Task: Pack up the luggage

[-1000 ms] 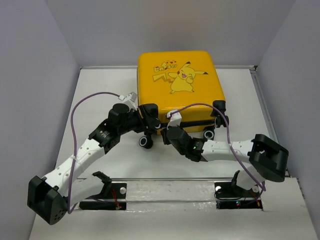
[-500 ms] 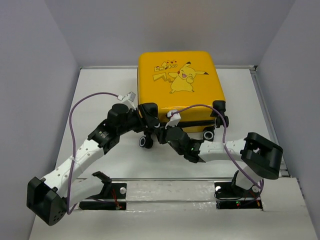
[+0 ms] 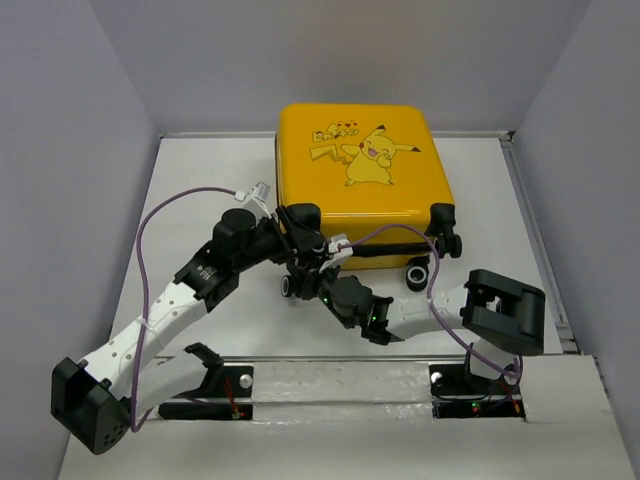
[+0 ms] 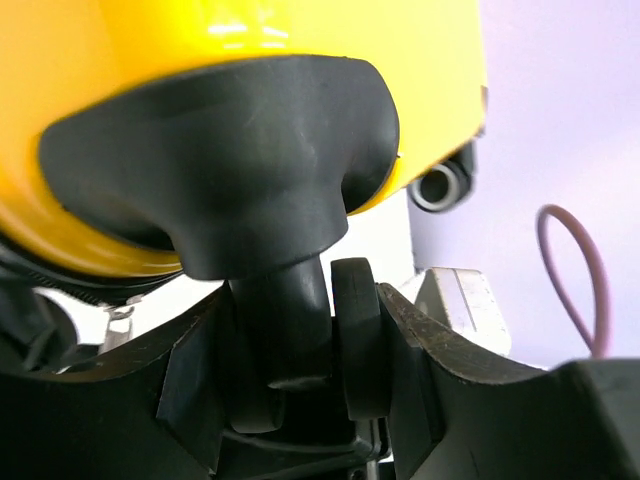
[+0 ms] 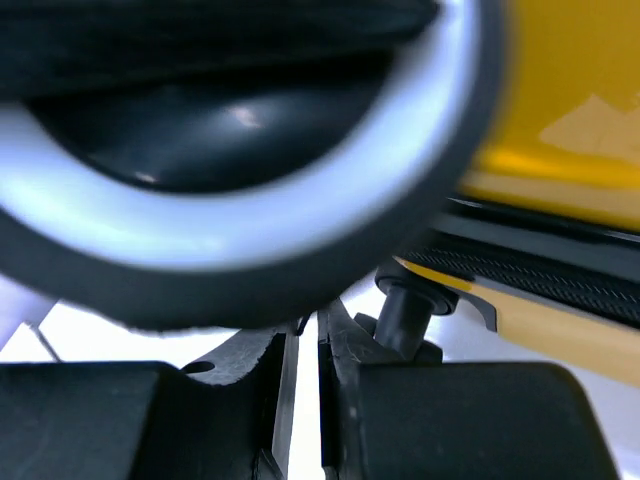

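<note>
White tabletop [image 3: 200, 180] between pale grey walls carries the luggage [image 3: 355, 185], which lies flat and closed toward the far side, Pikachu side up. At the luggage's near left corner, the left gripper [image 3: 303, 232] has its jaws drawn in around the black caster stem [image 4: 285, 320] under the yellow shell, with a finger [image 4: 430, 350] pressed on each side. Just nearer than that corner, the right gripper [image 3: 322, 283] sits against the black-and-white wheel [image 5: 250, 230]. Its jaws are almost together, only a thin slit between them, and they hold the zipper's pull. The wheel is just beside them.
</note>
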